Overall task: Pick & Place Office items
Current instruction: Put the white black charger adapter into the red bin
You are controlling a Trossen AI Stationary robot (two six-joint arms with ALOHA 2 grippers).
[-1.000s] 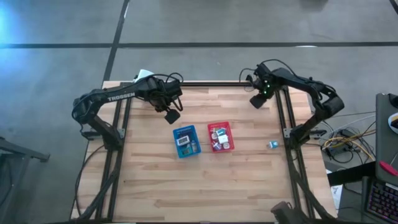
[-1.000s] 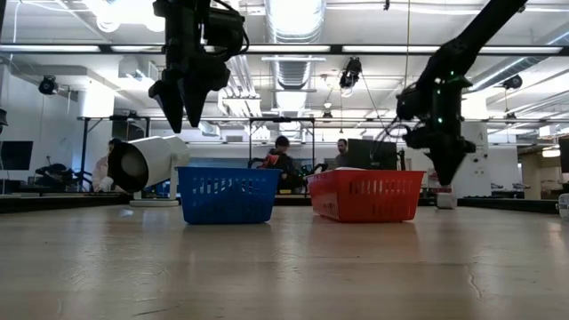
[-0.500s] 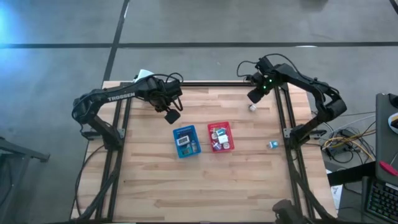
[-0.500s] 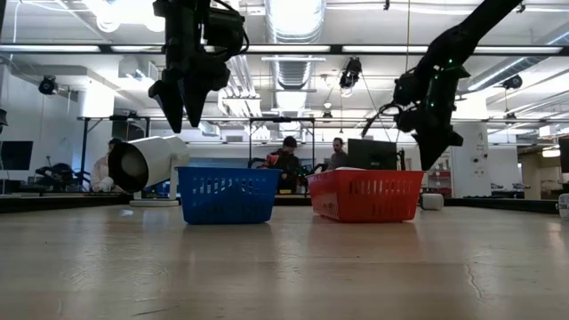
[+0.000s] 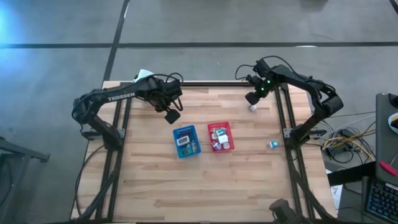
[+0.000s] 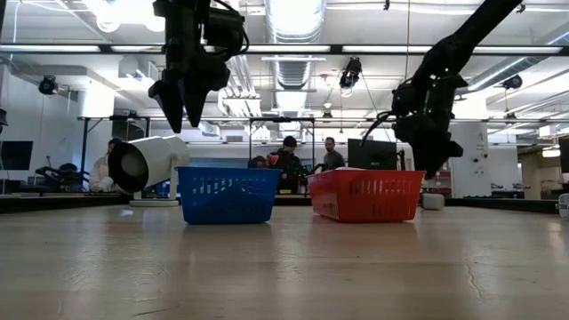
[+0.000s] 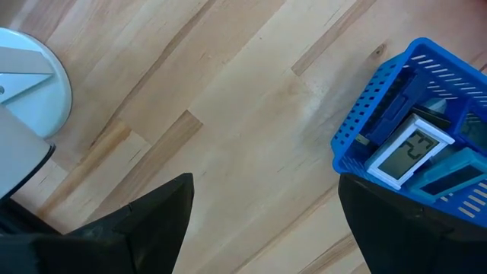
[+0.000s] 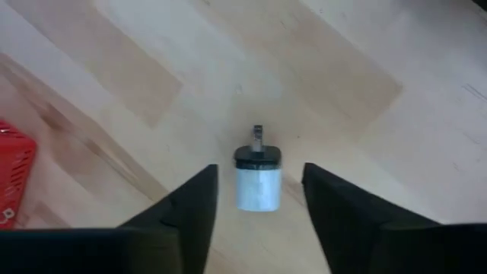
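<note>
Overhead, the right gripper [image 5: 252,100] is held above the table's far right, fingers parted and empty (a small white clip [image 8: 257,181] with a dark cap lies on the wood between them). The left gripper [image 5: 172,116] is poised wide open, empty, beside the blue basket [image 5: 186,141].

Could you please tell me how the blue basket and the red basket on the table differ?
The blue basket sits nearer the left arm, the red basket nearer the right arm. The blue basket holds a white device with a grey display among dark and teal flat pieces; the red basket holds mostly small white and light pieces. Both are slotted plastic baskets of similar size, side by side but apart.
</note>
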